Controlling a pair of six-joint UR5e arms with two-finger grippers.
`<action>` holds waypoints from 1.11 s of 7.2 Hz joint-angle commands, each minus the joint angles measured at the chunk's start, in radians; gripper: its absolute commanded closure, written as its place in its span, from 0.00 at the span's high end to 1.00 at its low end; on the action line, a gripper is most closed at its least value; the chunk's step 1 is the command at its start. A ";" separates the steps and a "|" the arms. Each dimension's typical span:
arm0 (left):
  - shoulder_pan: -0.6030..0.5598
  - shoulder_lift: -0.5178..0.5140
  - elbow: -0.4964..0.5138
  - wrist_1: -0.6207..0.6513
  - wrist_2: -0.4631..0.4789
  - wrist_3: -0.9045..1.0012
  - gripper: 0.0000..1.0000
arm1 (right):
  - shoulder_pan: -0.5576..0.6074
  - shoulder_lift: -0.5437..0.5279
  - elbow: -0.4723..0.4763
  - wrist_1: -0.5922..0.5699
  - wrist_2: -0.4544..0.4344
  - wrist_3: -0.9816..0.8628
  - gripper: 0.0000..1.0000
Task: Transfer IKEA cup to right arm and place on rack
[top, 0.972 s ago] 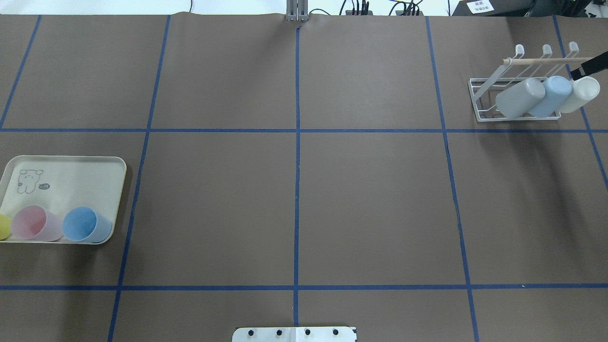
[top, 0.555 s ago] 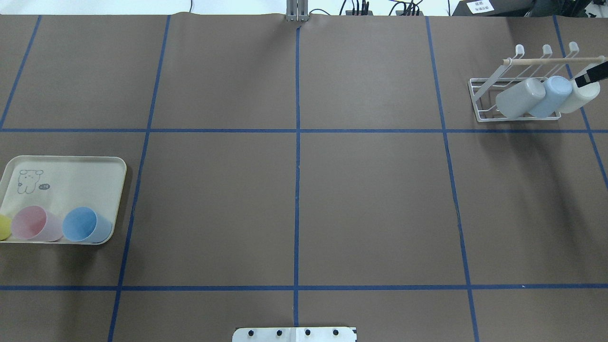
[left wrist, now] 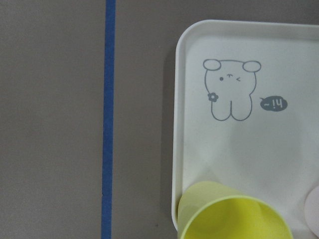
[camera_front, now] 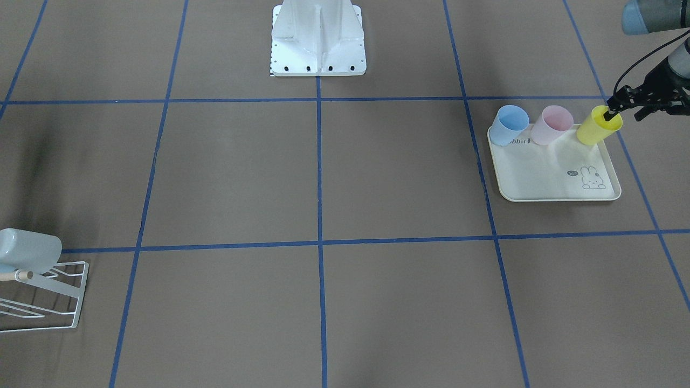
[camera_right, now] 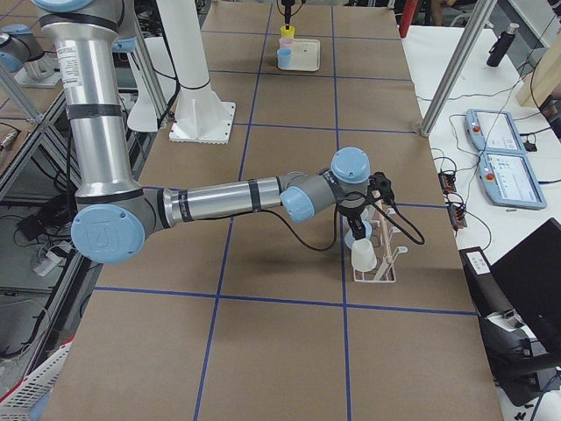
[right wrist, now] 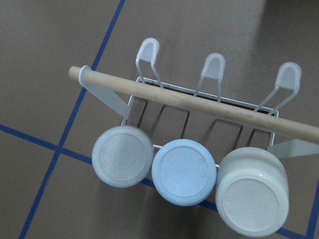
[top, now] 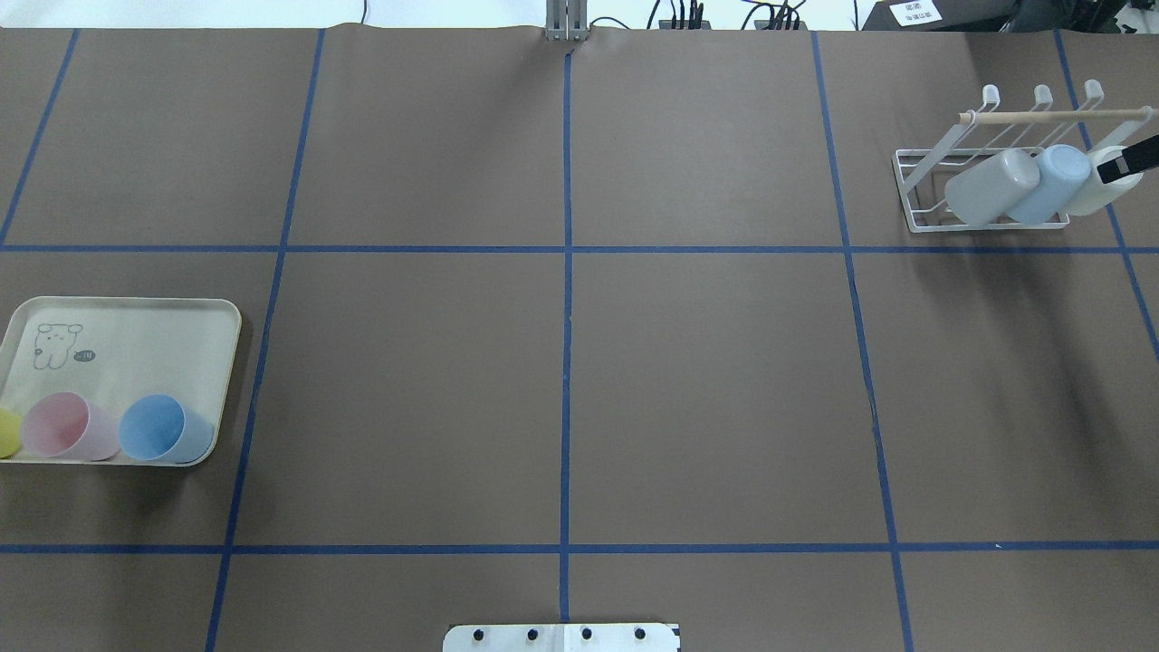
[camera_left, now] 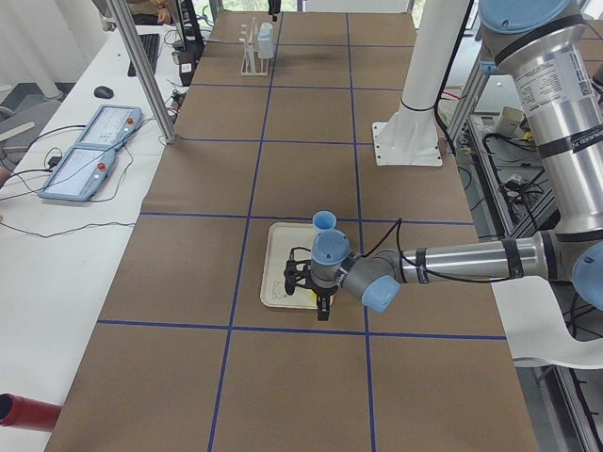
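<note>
A yellow IKEA cup [camera_front: 597, 126] stands on the cream tray [camera_front: 544, 172], beside a pink cup [camera_front: 552, 125] and a blue cup [camera_front: 509, 125]. My left gripper [camera_front: 620, 112] hovers at the yellow cup's rim, open, with one dark finger over the mouth and the other outside the wall. The left wrist view holds the yellow cup [left wrist: 232, 216] at its lower edge. The white wire rack [top: 924, 195] carries a grey [top: 991, 186], a blue [top: 1055, 181] and a white cup [top: 1100, 181]. One black finger of my right gripper [top: 1136, 158] pokes in above the white cup; I cannot tell its state.
The rack's wooden dowel [right wrist: 199, 102] runs across above its prongs. Blue tape lines divide the brown table [top: 706, 389]. The robot's white base plate [camera_front: 318, 37] sits at the table's middle edge. Tablets and cables lie on a side bench [camera_left: 85, 160].
The right gripper's finger has slid from beside the dowel toward the near side, across the white cup. The cups and the tray have not moved.
</note>
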 commanded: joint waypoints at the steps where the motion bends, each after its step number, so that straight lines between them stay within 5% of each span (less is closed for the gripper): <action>1: 0.015 -0.007 0.013 0.001 0.000 0.000 0.03 | 0.000 -0.005 0.003 0.003 0.015 0.000 0.99; 5: 0.003 -0.013 0.001 0.018 -0.015 0.007 0.00 | -0.014 0.003 0.008 0.003 0.001 -0.002 0.99; 8: -0.142 -0.106 -0.150 0.175 -0.029 0.001 0.00 | -0.018 0.004 0.032 0.003 0.009 0.000 0.99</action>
